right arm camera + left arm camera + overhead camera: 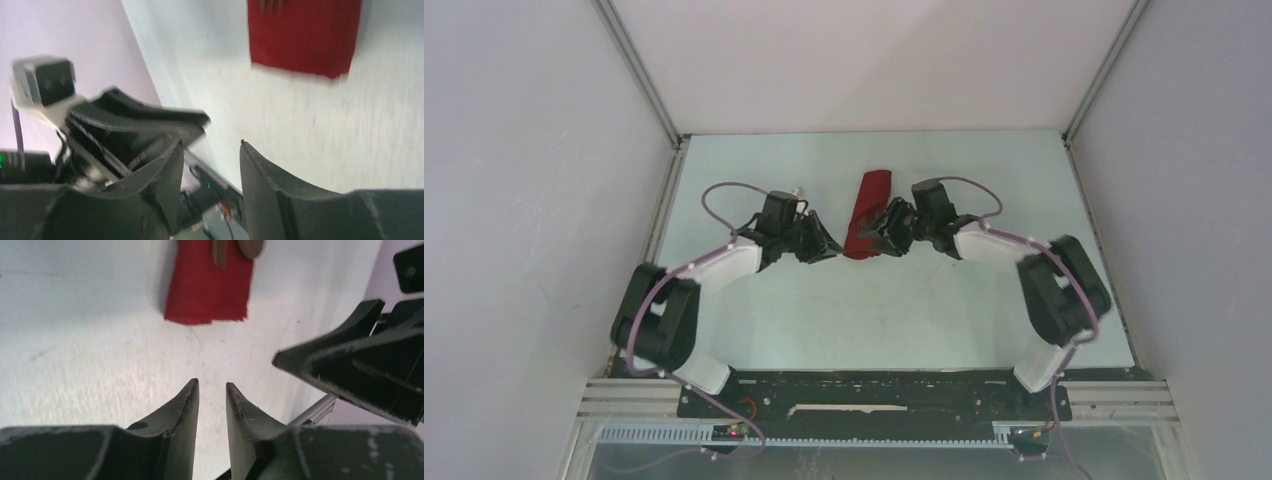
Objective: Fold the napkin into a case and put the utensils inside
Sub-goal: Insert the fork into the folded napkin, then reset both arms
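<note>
The napkin [867, 212] lies folded into a narrow dark red case on the table, running away from the arms. Its near end shows in the left wrist view [206, 292] and the right wrist view [305, 37]. Brown utensils' ends lie on the cloth at the frame tops: a rounded spoon end [251, 246] beside a handle [219, 252], and fork tines [272, 5]. My left gripper [829, 246] [212, 385] is open a little, holding nothing, just left of the case's near end. My right gripper [876, 236] [211, 144] is open wider, also holding nothing, at the case's right side.
The two grippers are close together, each showing in the other's wrist view: the right gripper [350, 365] and the left gripper with its camera [140, 122]. Grey walls [544, 200] enclose the pale table [874, 310] on three sides.
</note>
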Robot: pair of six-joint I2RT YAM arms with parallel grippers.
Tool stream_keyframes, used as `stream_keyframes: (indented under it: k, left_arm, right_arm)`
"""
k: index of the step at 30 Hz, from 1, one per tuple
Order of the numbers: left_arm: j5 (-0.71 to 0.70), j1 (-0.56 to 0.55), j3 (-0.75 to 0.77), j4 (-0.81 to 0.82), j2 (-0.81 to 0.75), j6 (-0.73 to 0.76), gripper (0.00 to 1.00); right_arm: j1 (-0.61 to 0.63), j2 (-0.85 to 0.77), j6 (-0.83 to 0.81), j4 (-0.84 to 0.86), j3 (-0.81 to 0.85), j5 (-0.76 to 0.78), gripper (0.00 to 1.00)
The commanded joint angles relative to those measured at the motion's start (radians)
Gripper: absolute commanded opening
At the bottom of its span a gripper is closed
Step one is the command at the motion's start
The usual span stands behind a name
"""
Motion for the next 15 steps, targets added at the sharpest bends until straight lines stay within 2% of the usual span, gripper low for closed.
stream_keyframes:
  k: [1,3,5,8,12,14,15]
  left_arm:
    - [-0.018,0.0,-0.074,0.016,-0.297,0.081,0.34]
    - [-0.056,-0.006,-0.073,-0.009,-0.468,0.171,0.36]
    - [-0.103,-0.012,-0.048,-0.06,-0.646,0.289,0.41]
    - [-0.139,-0.015,0.01,-0.112,-0.91,0.456,0.5]
    - [-0.184,-0.015,0.14,-0.187,-1.085,0.582,0.58]
    - [-0.196,-0.015,0.22,-0.22,-1.123,0.62,0.6]
    - [-0.206,-0.014,0.257,-0.237,-1.135,0.635,0.61]
  right_arm:
    - [0.04,-0.334,-0.224,-0.334,-0.063,-0.013,0.56]
    - [0.081,-0.501,-0.438,-0.574,-0.01,0.118,0.6]
    - [0.139,-0.657,-0.618,-0.795,0.066,0.392,0.66]
    - [0.186,-0.885,-0.755,-1.0,0.169,0.651,0.71]
    - [0.187,-1.088,-0.834,-1.084,0.297,0.738,0.84]
    - [0.187,-1.161,-0.857,-1.08,0.337,0.755,0.96]
    - [0.187,-1.191,-0.87,-1.072,0.355,0.765,0.99]
